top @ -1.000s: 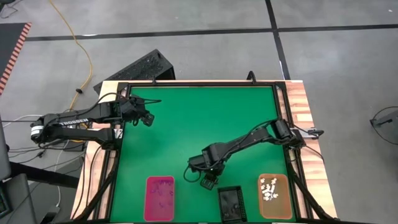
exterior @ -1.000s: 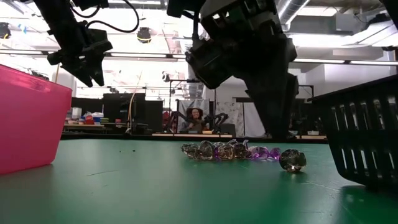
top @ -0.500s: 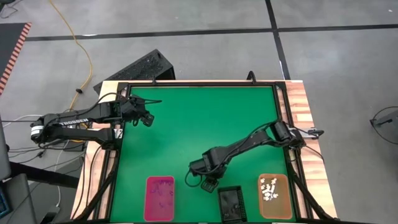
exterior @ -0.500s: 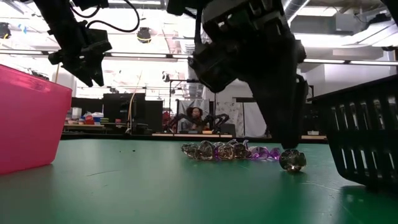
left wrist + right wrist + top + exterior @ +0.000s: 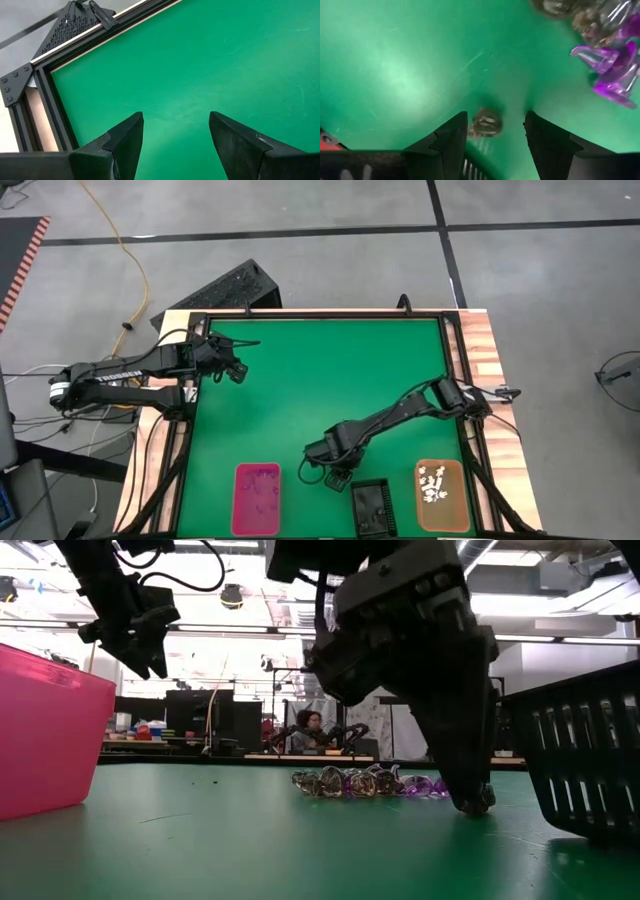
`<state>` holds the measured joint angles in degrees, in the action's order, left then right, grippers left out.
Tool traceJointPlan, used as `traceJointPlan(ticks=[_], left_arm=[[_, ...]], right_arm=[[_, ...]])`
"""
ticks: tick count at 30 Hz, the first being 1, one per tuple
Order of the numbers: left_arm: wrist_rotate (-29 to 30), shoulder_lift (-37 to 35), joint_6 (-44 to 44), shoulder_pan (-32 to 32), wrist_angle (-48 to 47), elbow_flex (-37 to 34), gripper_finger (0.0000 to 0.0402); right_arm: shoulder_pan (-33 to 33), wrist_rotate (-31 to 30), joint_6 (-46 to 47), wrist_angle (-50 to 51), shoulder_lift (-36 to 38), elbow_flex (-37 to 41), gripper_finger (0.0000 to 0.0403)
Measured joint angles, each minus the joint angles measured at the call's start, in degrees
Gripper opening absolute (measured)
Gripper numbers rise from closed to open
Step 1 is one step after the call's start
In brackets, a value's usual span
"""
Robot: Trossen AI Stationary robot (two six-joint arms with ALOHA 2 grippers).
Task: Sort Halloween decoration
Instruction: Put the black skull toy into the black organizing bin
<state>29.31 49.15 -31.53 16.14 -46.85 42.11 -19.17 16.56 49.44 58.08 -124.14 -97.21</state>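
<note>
A pile of tiny clear, dark and purple Halloween decoration trinkets (image 5: 365, 782) lies on the green mat (image 5: 300, 380); the purple ones (image 5: 612, 70) show in the right wrist view. One dark trinket (image 5: 486, 124) lies apart from the pile. My right gripper (image 5: 496, 117) is open and low over the mat, pointing steeply down, with its fingers on either side of that trinket. It stands near the front edge (image 5: 335, 475). My left gripper (image 5: 175, 122) hangs open over bare mat at the far left (image 5: 235, 370). My right gripper has one finger (image 5: 457, 131) right beside the lone dark trinket's side (image 5: 475, 125), which lies on the mat. I cannot tell whether that finger touches it. The other finger (image 5: 540, 132) stands clear of it.
Along the front edge stand a pink tray (image 5: 257, 498), a black slotted tray (image 5: 372, 505) and an orange tray (image 5: 441, 495) with white pieces in it. The black tray's wall (image 5: 590, 760) rises just beside my right gripper. A person sits in the room behind the table.
My right gripper has sunk toward the mat and edged toward the near edge, so that one finger now stands in front of the lone dark trinket in the low view. The trinket and the pile have stayed where they were.
</note>
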Motion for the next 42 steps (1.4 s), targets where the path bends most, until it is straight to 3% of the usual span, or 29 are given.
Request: traceJointPlan(ticks=[13, 34, 42], left_arm=[[1.2, 0.0, -0.2, 0.0, 0.0, 0.0, 0.0219], [1.2, 0.0, -0.8, 0.0, 0.0, 0.0, 0.0219], [1.3, 0.0, -0.7, 0.0, 0.0, 0.0, 0.0219]], right_arm=[[-1.1, -2.8, 0.3, -0.7, 0.0, 0.0, 0.0221], [-0.3, -3.0, -1.8, -0.7, 0.2, 0.0, 0.0121], [1.4, -3.0, -4.1, 0.4, 0.4, -2.2, 0.0112]])
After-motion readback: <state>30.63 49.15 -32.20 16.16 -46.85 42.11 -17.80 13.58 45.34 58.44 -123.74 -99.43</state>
